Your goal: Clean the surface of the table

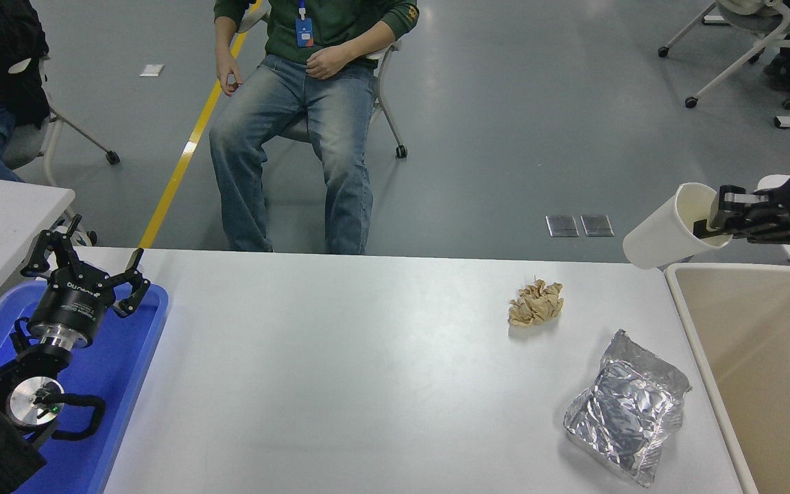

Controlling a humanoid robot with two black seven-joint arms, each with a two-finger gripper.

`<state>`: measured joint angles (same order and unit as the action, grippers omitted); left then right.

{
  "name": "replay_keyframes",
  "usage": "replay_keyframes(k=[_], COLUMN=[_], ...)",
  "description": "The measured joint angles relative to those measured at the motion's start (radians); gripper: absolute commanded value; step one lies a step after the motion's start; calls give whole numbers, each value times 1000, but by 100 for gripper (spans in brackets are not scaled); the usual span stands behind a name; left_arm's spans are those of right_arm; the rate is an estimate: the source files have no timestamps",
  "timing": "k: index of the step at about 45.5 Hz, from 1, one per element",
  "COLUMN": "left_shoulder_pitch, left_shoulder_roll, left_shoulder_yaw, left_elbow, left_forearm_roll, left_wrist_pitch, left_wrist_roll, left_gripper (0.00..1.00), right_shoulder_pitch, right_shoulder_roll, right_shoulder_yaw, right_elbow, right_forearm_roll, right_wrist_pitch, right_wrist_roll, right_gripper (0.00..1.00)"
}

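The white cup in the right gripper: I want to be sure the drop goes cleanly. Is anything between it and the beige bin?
Nothing visible. The right gripper holds the white cup tilted in the air, just past the far left corner of the beige bin, whose visible inside looks empty.
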<state>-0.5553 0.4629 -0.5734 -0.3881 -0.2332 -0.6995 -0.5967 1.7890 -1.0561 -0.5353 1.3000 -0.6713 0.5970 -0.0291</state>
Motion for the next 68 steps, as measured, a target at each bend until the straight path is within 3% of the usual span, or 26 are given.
replay_keyframes(k=[14,39,53,68], left_shoulder_pitch=[0,0,0,0], left_shoulder_roll=[0,0,0,0], left_shoulder_yaw=[0,0,0,0], left_elbow=[0,0,0,0], left_forearm_roll=[0,0,0,0], left_wrist_pitch=[0,0,0,0], left_wrist_roll=[0,0,0,0], left_gripper=[100,100,100,100], right_shoulder_pitch=[-31,-255,-483,-721], right_shoulder_roll=[1,47,159,376], right_shoulder_yaw=[0,28,103,132], right_elbow=[-37,-364,-602,-974], right_forearm_roll=[-10,2,35,141], right_wrist_pitch=[-2,-72,-184,-255], right_wrist_roll=[0,0,0,-1], right_gripper=[0,0,0,0])
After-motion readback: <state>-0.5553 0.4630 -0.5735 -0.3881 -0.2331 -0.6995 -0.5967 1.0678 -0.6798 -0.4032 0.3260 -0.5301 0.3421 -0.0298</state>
